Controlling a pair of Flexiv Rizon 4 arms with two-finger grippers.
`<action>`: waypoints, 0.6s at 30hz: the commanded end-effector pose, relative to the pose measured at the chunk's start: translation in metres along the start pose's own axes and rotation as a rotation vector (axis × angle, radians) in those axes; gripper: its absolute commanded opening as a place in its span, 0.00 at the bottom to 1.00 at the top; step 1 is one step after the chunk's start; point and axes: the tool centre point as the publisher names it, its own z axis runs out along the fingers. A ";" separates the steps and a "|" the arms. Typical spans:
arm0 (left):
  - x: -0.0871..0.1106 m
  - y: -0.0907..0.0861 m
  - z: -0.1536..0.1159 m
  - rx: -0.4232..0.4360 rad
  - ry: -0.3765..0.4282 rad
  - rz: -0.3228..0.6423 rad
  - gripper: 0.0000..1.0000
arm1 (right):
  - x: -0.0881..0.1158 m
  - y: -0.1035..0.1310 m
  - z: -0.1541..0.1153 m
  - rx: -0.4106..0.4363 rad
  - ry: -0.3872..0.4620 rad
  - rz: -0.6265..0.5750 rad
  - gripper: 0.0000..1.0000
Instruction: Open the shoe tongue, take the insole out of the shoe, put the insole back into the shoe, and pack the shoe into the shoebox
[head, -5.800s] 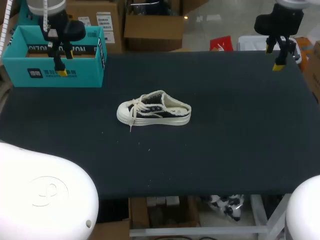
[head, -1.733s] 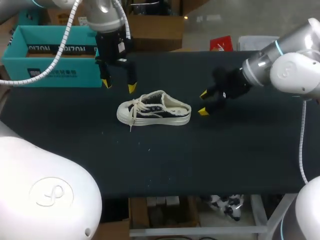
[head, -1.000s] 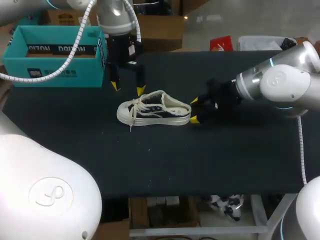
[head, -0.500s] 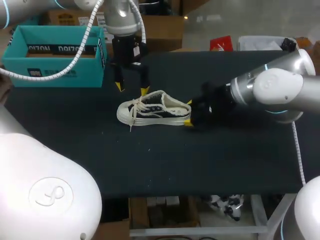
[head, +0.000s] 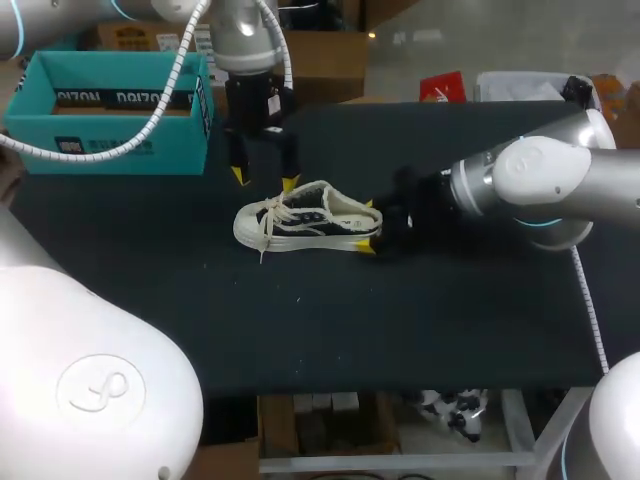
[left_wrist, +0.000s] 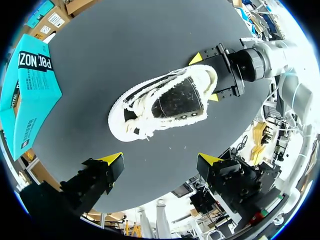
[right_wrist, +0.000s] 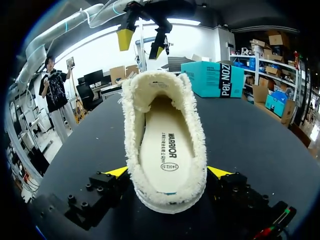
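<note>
Silver-white left arm (head: 238, 35) and right arm (head: 535, 183), ribbed white cable (head: 160, 88), black yellow-tipped left claw (head: 263, 180).

left arm (head: 245, 40) upright, left gripper (head: 263, 180) pointing down, fingers apart. right arm (head: 530, 180) lying low, right gripper (head: 370, 225) horizontal, fingers spread wide.

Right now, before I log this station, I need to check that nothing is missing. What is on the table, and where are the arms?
shoe: one, cream and black, upright on its sole, mid-table
insole: one, cream, lying inside the shoe
shoebox: one, teal, open, at the table's far left corner
table: one, black top
left gripper: one, yellow tips, open, above the shoe's far side
right gripper: one, yellow tips, low at the shoe's heel
</note>
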 end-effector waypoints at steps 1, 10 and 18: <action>-0.001 -0.002 0.001 -0.004 0.005 -0.001 1.00 | -0.007 -0.002 0.008 -0.006 0.021 0.001 1.00; 0.001 -0.002 0.002 -0.005 0.008 -0.001 1.00 | -0.005 -0.002 0.012 -0.009 0.013 -0.002 0.00; 0.014 -0.010 0.007 -0.009 -0.012 -0.010 1.00 | -0.003 -0.005 0.011 -0.022 -0.002 0.002 0.00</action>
